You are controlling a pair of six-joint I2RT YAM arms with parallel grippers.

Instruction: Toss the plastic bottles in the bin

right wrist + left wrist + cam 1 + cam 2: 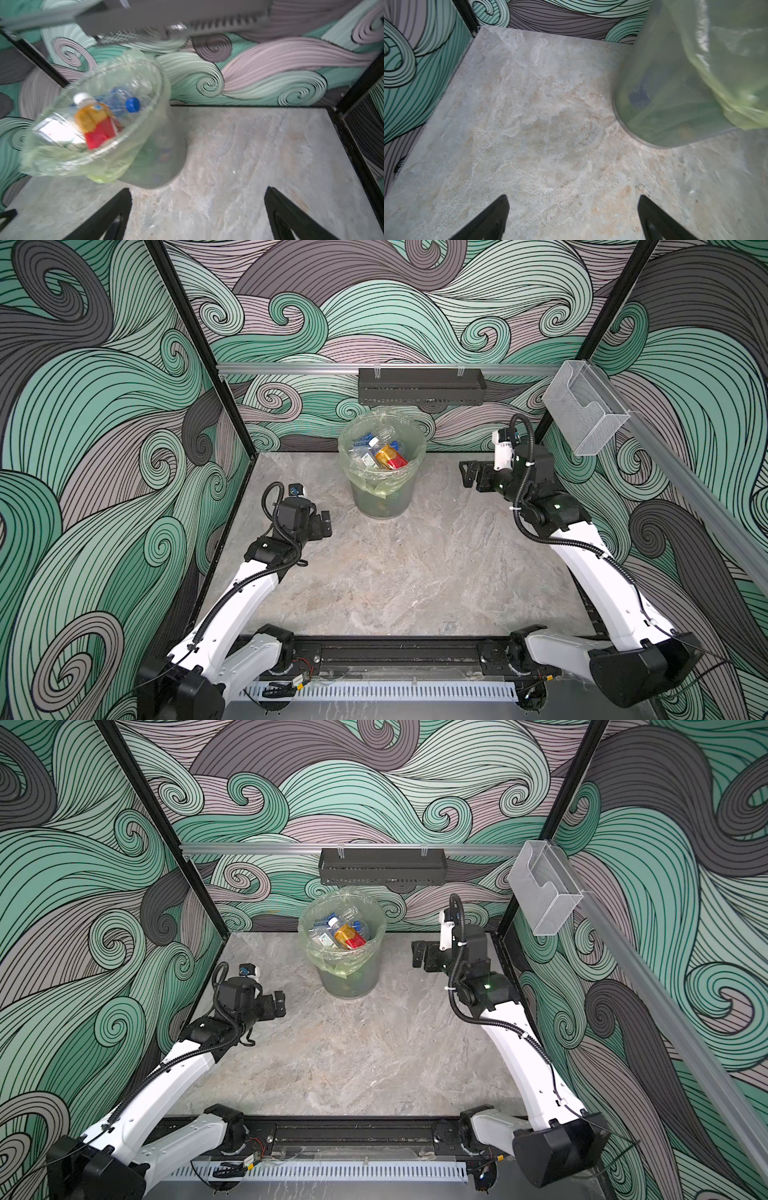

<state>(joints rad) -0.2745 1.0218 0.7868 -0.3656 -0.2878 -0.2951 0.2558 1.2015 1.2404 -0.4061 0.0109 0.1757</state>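
left gripper point(573, 197) spread wide, empty | right gripper point(197, 189) same | risk: careless swing may tip bin point(382, 497), spill plastic bottles point(388, 456)

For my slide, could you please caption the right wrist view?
Open jaws near the bin, amber bottle lying on top inside.

Grey-green bin point(382, 493) with yellow-green bag point(376, 479), amber red-labelled bottle point(390, 457), marbled grey table point(415, 572).
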